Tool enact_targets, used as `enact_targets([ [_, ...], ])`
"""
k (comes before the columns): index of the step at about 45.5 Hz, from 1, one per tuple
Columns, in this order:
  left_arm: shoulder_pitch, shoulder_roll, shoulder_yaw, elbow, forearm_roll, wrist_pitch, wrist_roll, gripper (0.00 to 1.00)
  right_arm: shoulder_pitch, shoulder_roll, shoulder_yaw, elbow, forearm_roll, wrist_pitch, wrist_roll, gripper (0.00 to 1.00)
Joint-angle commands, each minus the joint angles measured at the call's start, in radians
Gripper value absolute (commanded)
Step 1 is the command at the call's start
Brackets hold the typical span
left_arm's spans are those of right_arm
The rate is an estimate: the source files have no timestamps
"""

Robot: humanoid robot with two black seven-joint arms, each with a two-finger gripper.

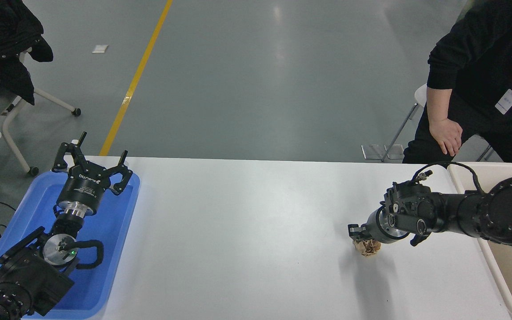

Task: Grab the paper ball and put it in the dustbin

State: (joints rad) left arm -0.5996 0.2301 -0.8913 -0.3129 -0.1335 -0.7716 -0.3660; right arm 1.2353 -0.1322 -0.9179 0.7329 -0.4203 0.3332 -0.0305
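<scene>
Broadly, a white table [247, 240] across the lower half, grey floor beyond with a yellow line [136, 78] running up it. At the far right corner, a person [482, 80] in black, one hand [446, 135] hanging near the table's far edge, well apart from the robot. At the right edge, the cream-beige dustbin [460, 178], only its left side with both left corners in view, partly covered by the right arm [496, 218]. At the lower left, a shallow blue tray [114, 231] with the left arm [29, 271] parked over it, left gripper [91, 166] raised above the tray's far end, fingers spread wide and holding nothing. From the right edge, the right arm reaching leftward and low over the table, right gripper [362, 238] pressed down onto the paper ball [368, 247]. Jaws closed in around the top of the ball; whether truly clamped on it, cannot tell, the fingertips being hidden against the paper. Paper ball small, tan-brown, crumpled, sitting on the table's right part, well left of the middle of the dustbin's left wall and not touching it, a dark shadow stretching from it toward the camera.
</scene>
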Motion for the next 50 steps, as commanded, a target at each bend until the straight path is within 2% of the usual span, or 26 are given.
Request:
enact_targets([
  [1, 0.000, 0.000, 0.000, 0.000, 0.000, 0.000, -0.001, 1.00, 0.170, -0.081, -0.010, 0.141, -0.005, 0.003, -0.002, 0.00],
  [9, 0.000, 0.000, 0.000, 0.000, 0.000, 0.000, -0.001, 1.00, 0.395, -0.182, -0.036, 0.289, -0.003, 0.047, -0.006, 0.00],
  [18, 0.001, 0.000, 0.000, 0.000, 0.000, 0.000, -0.001, 1.00, 0.617, -0.248, -0.058, 0.345, 0.005, 0.182, -0.006, 0.00],
  [27, 0.000, 0.000, 0.000, 0.000, 0.000, 0.000, -0.001, 1.00, 0.855, -0.296, -0.134, 0.482, 0.008, 0.251, -0.006, 0.00],
  [50, 0.001, 0.000, 0.000, 0.000, 0.000, 0.000, -0.001, 1.00, 0.917, -0.311, -0.141, 0.496, 0.008, 0.293, -0.006, 0.00],
])
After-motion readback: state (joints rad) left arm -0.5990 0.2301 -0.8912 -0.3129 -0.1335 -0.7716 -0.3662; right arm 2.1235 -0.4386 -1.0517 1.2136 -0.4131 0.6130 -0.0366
